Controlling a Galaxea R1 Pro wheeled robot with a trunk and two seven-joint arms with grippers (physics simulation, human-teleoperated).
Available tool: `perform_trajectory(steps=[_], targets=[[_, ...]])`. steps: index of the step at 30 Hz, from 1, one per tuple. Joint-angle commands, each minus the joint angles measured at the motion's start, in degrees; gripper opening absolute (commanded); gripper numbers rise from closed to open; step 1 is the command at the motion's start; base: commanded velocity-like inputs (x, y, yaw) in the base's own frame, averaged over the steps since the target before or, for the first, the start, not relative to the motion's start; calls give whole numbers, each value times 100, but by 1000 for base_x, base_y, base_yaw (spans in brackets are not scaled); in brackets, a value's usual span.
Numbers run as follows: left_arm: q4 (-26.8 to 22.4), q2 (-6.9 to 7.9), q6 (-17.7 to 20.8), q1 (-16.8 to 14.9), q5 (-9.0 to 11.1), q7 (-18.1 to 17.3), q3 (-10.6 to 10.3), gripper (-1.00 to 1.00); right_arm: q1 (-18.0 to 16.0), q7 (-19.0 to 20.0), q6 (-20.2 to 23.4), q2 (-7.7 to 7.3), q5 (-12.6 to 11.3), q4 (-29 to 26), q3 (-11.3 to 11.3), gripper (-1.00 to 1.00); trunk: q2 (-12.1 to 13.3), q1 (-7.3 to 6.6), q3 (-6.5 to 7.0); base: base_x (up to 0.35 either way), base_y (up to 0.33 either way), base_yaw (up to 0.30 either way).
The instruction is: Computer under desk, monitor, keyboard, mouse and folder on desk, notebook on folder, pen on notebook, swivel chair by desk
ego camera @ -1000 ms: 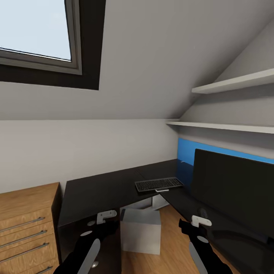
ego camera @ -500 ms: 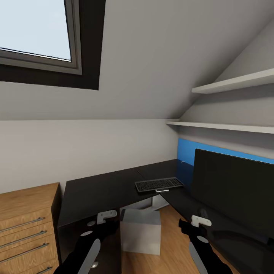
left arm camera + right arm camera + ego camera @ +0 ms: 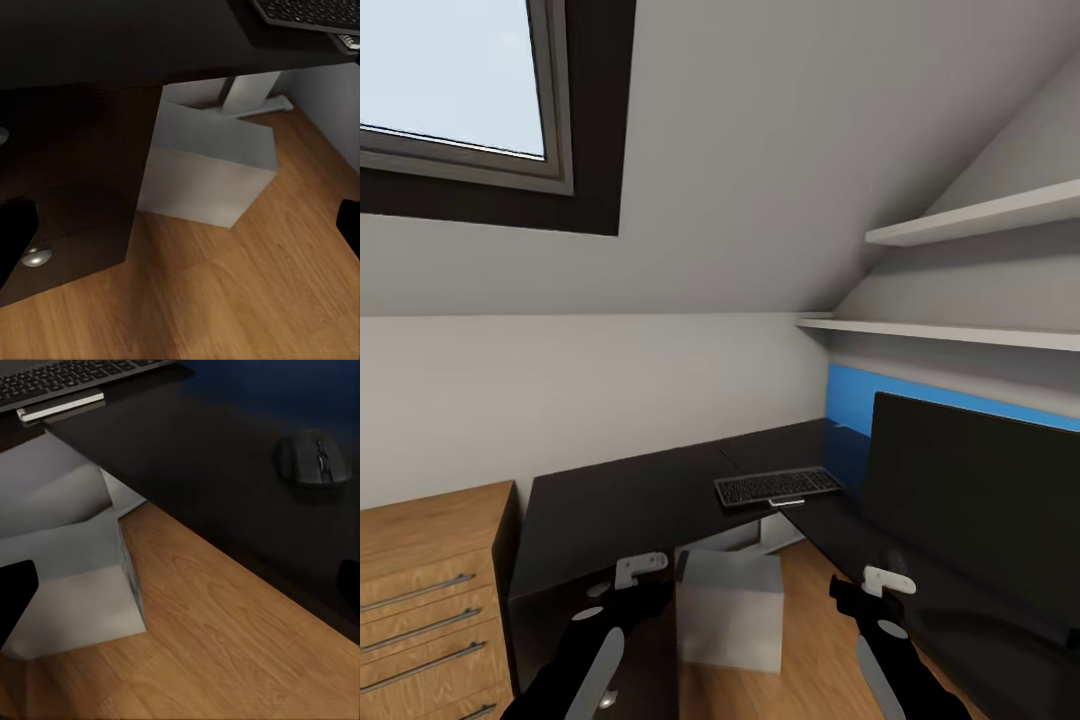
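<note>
**Keyboard across the table's inner corner, computer on the floor beneath**

The keyboard (image 3: 778,486) lies flat on the black L-shaped table (image 3: 620,510), right at the inner corner where the two wings meet. In the head view its long axis runs left to right, tilted slightly up toward the right, and its front edge lies a little back from the table edge. The monitor (image 3: 970,500) stands upright on the right wing, just beside the keyboard's right end, its dark screen facing into the room, with the blue back panel (image 3: 850,395) behind it. The computer (image 3: 728,606) sits on the wood floor (image 3: 810,640) in the opening under the table, with one flat side facing the robot.

The left gripper (image 3: 622,585) and right gripper (image 3: 865,590) hang low in front of the table, both empty. In the left wrist view two dark fingertips (image 3: 13,240) sit at opposite edges of the picture, so the jaws stand wide apart; the right wrist view shows the same wide spread.

The right wrist view brings out the mouse (image 3: 313,459), a small dark rounded shape on the glossy table top, well apart from the keyboard's end (image 3: 60,382); in the head view it is hard to make out. The left wrist view shows a round silver knob (image 3: 36,257) on the black drawer unit beside the computer (image 3: 206,176). The head view alone takes in the skylight (image 3: 455,80), the white wall shelves (image 3: 970,220) and the wooden drawer chest (image 3: 430,600).
</note>
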Motion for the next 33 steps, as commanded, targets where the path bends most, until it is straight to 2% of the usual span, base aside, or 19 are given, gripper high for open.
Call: perform_trajectory(steps=[1, 7, 12, 13, 18, 19, 25, 31, 33], targets=[[-8, 2, 15, -4, 61, 52, -9, 100, -3, -29, 26, 0, -26, -9, 9, 100, -5, 3, -8, 188, 0, 0], [-8, 2, 15, -4, 61, 50, -13, 100, -3, -30, 28, -4, -11, 22, 5, 100, -5, 3, -8, 177, 0, 0], [-8, 2, 23, -4, 63, 50, -22, 100, -4, -40, 27, -7, 100, 166, -2, 100, -5, 3, -8, 15, 0, 0], [-8, -1, 23, -4, 63, 50, -42, 100, -59, -45, -71, -21, 145, 519, -14, 100, -5, 3, -8, 2, 0, 0], [-8, 0, 23, -4, 68, 50, -111, 100, -311, -47, -684, -36, 164, 1186, -20, 100, -5, 3, -8, 1, 0, 0], [-8, 1, 24, -4, 69, 50, -121, 100, -446, -47, -912, -40, 166, 1470, -21, 100, -5, 3, -8, 0, 0, 0], [-8, 1, 24, -4, 69, 50, -131, 100, -728, -47, -1217, -91, 164, 1955, -22, 100, -5, 3, -8, 0, 0, 0], [-8, -4, 24, -4, 69, 50, -141, 100, -756, -54, -1232, -121, 169, 1998, -22, 100, -5, 3, -8, 0, 0, 0], [-5, -6, 24, -4, 73, 50, -159, 100, -813, -55, -1237, -185, 169, 2096, -25, 100, -5, 3, -8, 0, 0, 0]])
